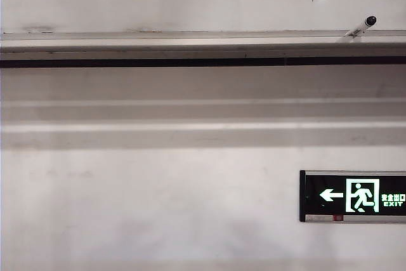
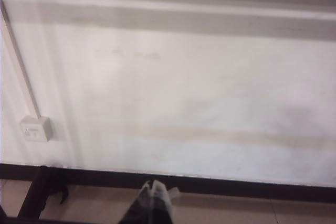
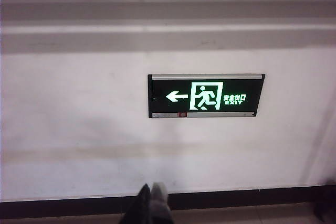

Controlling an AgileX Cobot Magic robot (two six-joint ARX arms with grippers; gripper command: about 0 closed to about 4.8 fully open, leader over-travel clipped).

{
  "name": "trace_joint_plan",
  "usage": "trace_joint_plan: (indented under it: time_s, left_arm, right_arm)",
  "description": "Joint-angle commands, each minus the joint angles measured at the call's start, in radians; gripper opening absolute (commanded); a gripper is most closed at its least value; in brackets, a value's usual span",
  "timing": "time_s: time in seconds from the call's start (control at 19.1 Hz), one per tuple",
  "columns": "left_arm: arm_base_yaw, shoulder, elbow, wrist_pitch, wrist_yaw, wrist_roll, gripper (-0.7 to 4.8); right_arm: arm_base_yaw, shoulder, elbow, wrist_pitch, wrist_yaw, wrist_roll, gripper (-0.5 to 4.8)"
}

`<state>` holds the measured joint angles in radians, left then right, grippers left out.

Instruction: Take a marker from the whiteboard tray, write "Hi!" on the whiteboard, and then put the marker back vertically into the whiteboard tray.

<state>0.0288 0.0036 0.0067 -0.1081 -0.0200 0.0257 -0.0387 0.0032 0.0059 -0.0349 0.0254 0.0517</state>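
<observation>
On the whiteboard tray (image 1: 190, 41), the marker (image 1: 362, 26) leans tilted at the far right. Both grippers, left gripper (image 2: 155, 192) and right gripper (image 3: 152, 195), hang low with jaws pressed together, empty. A clumsy grab could knock the slim marker off.

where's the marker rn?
Exterior view, far right: the marker leans tilted on the whiteboard tray, black cap up against the whiteboard, above the exit sign.

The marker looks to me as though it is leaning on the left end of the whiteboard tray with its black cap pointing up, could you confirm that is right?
Not quite: the marker leans on the right end of the whiteboard tray, not the left, as the exterior view shows. Its black cap does point up, against the whiteboard.
</observation>
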Motion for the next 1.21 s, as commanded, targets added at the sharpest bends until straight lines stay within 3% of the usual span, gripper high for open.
trace_joint_plan:
  time_s: [0.05,0.31,0.58,0.84,1.21]
  left_arm:
    - [-0.002,-0.001,0.001,0.036,-0.002,0.0,-0.06]
    - [-0.002,-0.001,0.001,0.036,-0.002,0.0,-0.05]
    - [-0.002,-0.001,0.054,0.064,-0.002,-0.032,-0.06]
    - [-0.003,0.073,0.307,-0.034,0.048,-0.083,-0.06]
    - [-0.011,0.483,0.711,-0.033,0.183,-0.079,-0.06]
  right_arm:
    - [-0.001,-0.002,0.0,0.018,0.002,-0.003,-0.06]
    - [-0.001,-0.002,0.003,0.018,0.002,-0.002,-0.06]
    - [-0.001,-0.001,0.135,0.004,0.023,-0.003,-0.06]
    - [-0.001,0.097,0.372,-0.14,0.087,0.0,-0.06]
    - [0.0,0.317,0.621,-0.14,0.084,0.0,-0.06]
